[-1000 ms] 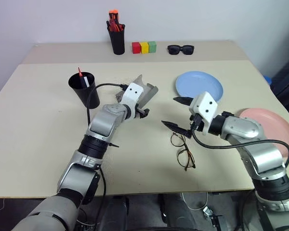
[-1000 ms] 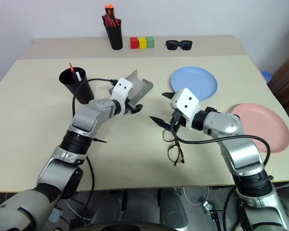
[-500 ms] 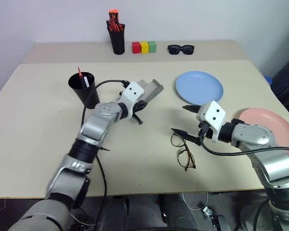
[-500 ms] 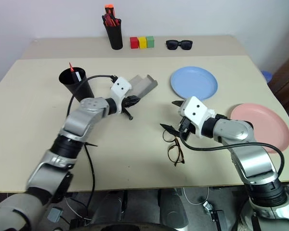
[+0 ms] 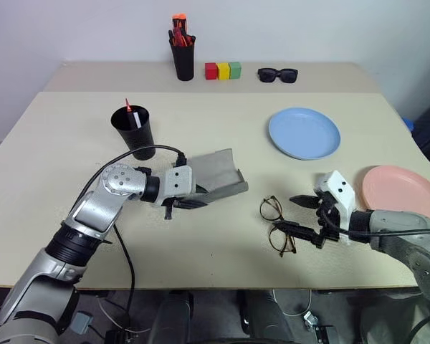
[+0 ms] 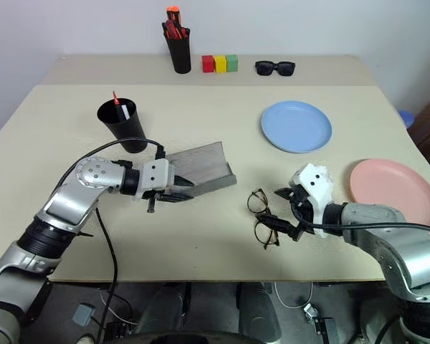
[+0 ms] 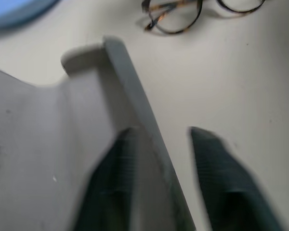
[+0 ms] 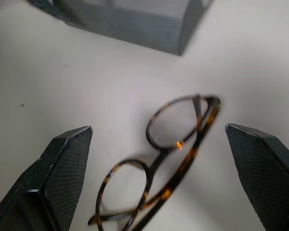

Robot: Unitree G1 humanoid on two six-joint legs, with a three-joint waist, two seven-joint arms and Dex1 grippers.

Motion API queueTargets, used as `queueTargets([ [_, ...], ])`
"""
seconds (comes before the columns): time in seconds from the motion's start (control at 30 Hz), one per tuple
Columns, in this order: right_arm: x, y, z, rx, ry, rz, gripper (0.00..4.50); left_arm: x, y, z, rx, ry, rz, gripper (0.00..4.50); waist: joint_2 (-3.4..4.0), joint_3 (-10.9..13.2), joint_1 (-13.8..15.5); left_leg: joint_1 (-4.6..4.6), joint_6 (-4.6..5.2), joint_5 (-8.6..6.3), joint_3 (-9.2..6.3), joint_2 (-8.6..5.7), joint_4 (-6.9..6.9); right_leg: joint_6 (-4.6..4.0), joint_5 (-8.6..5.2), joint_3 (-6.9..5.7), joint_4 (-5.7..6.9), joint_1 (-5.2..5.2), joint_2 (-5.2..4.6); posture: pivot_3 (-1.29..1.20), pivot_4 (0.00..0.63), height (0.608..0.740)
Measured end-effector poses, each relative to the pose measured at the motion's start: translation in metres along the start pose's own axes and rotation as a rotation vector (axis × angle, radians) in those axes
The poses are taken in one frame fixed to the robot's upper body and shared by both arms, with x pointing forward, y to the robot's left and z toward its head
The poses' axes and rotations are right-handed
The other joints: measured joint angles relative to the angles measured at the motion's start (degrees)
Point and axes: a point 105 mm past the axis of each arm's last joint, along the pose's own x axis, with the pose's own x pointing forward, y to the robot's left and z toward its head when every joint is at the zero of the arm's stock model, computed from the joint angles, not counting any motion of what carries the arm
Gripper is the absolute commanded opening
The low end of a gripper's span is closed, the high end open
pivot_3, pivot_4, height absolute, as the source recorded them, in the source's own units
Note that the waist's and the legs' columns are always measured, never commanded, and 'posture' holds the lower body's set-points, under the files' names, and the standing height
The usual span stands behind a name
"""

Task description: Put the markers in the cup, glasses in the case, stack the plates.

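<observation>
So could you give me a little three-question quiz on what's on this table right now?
1. True or false: the glasses lie inside the case.
2. Which plate sits nearer the right gripper: A blue plate, B pink plate?
3. Fill in: the markers stand in the black ____.

Key: 1 false, they lie on the table beside it; 2 B; 3 cup.

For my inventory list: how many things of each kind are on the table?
Plates: 2 (blue, pink)
Cups: 2 (black cup, pen holder)
Eyewear: 2 (glasses, sunglasses)
Case: 1
Blocks: 3
Total: 10
</observation>
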Motion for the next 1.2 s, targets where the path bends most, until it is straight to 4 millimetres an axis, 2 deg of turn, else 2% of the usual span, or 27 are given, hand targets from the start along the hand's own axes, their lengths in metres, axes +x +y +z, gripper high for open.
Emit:
queueTargets([
  [0.2, 0.007, 0.001, -0.012, 0.108, 0.025, -0.01, 4.5, -0.004, 0.011, 0.003, -0.003, -0.027, 0.079, 2.81, 0.0, 0.0, -0.1, 0.01, 0.02, -0.01, 0.0, 0.01, 0.01, 0.03, 0.01, 0.0, 0.02, 0.0, 0.01, 0.0, 0.15, 0.74],
  [0.3, 0.012, -0.004, -0.015, 0.154, 0.018, -0.041, 3.78, -0.013, 0.012, 0.003, -0.009, -0.029, 0.116, 2.87, 0.0, -0.01, -0.29, 0.03, 0.02, -0.01, 0.0, 0.02, -0.01, 0.03, 0.01, 0.0, 0.04, 0.0, 0.01, 0.0, 0.15, 0.74],
  [0.4, 0.015, -0.011, -0.023, 0.192, 0.048, -0.075, 2.2, -0.017, 0.002, -0.002, -0.05, -0.03, 0.133, 2.87, 0.01, -0.01, -0.17, 0.04, 0.03, -0.01, 0.01, 0.02, -0.01, 0.04, 0.02, 0.0, 0.04, 0.0, 0.01, 0.0, 0.15, 0.74],
  [0.43, 0.016, -0.011, -0.022, 0.194, 0.047, -0.075, 1.82, -0.019, 0.0, -0.004, -0.07, -0.028, 0.141, 2.87, 0.01, -0.01, -0.2, 0.03, 0.03, -0.01, 0.01, 0.02, -0.01, 0.04, 0.01, 0.0, 0.04, 0.0, 0.02, 0.0, 0.15, 0.74],
  [0.53, 0.016, -0.01, -0.021, 0.196, 0.051, -0.07, 0.24, -0.029, -0.012, -0.008, -0.135, -0.032, 0.172, 2.87, 0.01, -0.01, -0.25, 0.04, 0.04, -0.02, 0.01, 0.03, -0.01, 0.03, 0.01, 0.01, 0.04, 0.0, 0.02, 0.0, 0.15, 0.74],
  [0.57, 0.016, -0.01, -0.021, 0.195, 0.05, -0.066, 0.05, -0.032, -0.013, -0.008, -0.149, -0.032, 0.184, 2.87, 0.01, -0.01, -0.21, 0.05, 0.04, -0.02, 0.01, 0.03, -0.01, 0.02, 0.0, 0.01, 0.04, 0.0, 0.02, 0.0, 0.15, 0.74],
  [0.67, 0.016, -0.008, -0.015, 0.167, 0.044, -0.051, 0.05, -0.045, -0.015, -0.007, -0.208, -0.05, 0.251, 2.87, 0.01, -0.01, -0.2, 0.05, 0.04, -0.02, 0.03, 0.03, 0.04, 0.0, -0.01, 0.01, 0.02, 0.03, 0.0, 0.0, 0.15, 0.74],
  [0.73, 0.014, -0.006, -0.006, 0.073, 0.046, -0.047, 0.05, -0.058, -0.019, -0.014, -0.274, -0.042, 0.31, 2.87, 0.04, 0.0, -0.44, 0.11, 0.06, -0.03, 0.13, 0.04, 0.0, 0.01, -0.01, 0.08, 0.03, 0.01, -0.01, 0.0, 0.15, 0.74],
  [0.8, 0.016, -0.001, 0.018, -0.073, 0.007, -0.022, 0.05, -0.073, -0.026, -0.029, -0.347, -0.001, 0.374, 2.87, 0.06, 0.01, -1.01, 0.17, 0.06, -0.04, 0.15, 0.11, -0.02, 0.0, -0.01, 0.07, 0.04, -0.01, 0.05, 0.0, 0.15, 0.74],
  [0.93, 0.027, 0.018, 0.084, -0.415, -0.121, 0.046, 0.05, -0.094, -0.04, -0.053, -0.48, 0.049, 0.485, 2.87, 0.08, 0.02, -1.83, 0.18, 0.06, -0.04, 0.17, 0.14, -0.02, -0.01, -0.02, 0.06, 0.04, -0.04, 0.05, 0.0, 0.15, 0.74],
  [0.97, 0.035, 0.023, 0.103, -0.518, -0.164, 0.065, 0.05, -0.099, -0.045, -0.06, -0.509, 0.064, 0.51, 2.87, 0.07, 0.02, -2.08, 0.2, 0.06, -0.04, 0.23, 0.17, -0.02, -0.02, -0.01, 0.07, 0.02, -0.05, 0.05, 0.0, 0.15, 0.74],
  [1.07, 0.064, 0.036, 0.139, -0.713, -0.249, 0.123, 0.05, -0.104, -0.052, -0.067, -0.566, 0.069, 0.544, 2.87, 0.04, 0.0, -2.0, 0.19, 0.06, -0.04, 0.23, 0.19, -0.04, -0.1, 0.03, 0.06, 0.04, -0.07, 0.07, 0.0, 0.15, 0.74],
  [1.1, 0.078, 0.043, 0.146, -0.776, -0.262, 0.155, 0.05, -0.104, -0.053, -0.067, -0.577, 0.065, 0.549, 2.87, 0.05, 0.01, -1.96, 0.18, 0.06, -0.04, 0.23, 0.19, -0.05, -0.1, 0.03, 0.06, 0.03, -0.09, 0.06, 0.0, 0.15, 0.74],
  [1.2, 0.117, 0.061, 0.145, -0.885, -0.258, 0.259, 0.05, -0.105, -0.051, -0.064, -0.581, 0.058, 0.569, 2.87, 0.01, -0.01, -1.59, 0.12, 0.06, -0.04, 0.21, 0.18, -0.08, -0.05, 0.05, 0.05, 0.03, -0.09, 0.05, 0.0, 0.15, 0.74],
])
